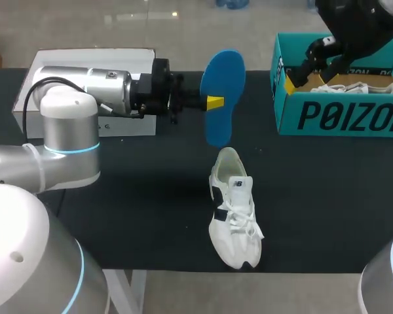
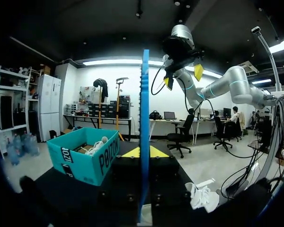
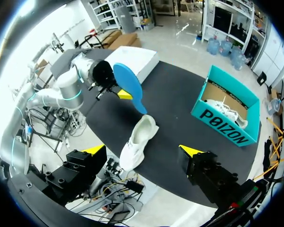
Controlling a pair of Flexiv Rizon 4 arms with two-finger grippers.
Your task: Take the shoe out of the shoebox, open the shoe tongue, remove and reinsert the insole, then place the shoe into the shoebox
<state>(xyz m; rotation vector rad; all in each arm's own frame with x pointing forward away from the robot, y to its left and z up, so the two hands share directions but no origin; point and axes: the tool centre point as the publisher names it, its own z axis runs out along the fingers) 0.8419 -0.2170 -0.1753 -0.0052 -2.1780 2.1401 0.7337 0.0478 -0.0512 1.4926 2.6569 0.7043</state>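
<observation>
**Blue insole held clear of the shoe**

At the left, a white box [image 1: 85, 60] sat on the black table [image 1: 150, 216] behind the left arm. The left gripper [image 2: 144, 153] was clamped on the blue insole [image 1: 224, 78], holding it on edge above the table. Just in front of the insole, the white sneaker [image 1: 234, 209] stood upright on the table, heel toward it. At the right, the right gripper [image 2: 183, 77], its fingers spread apart and holding nothing, hung high, nearer the robot than the teal shoebox [image 1: 340, 119], which held a second white shoe [image 1: 359, 87].
</observation>
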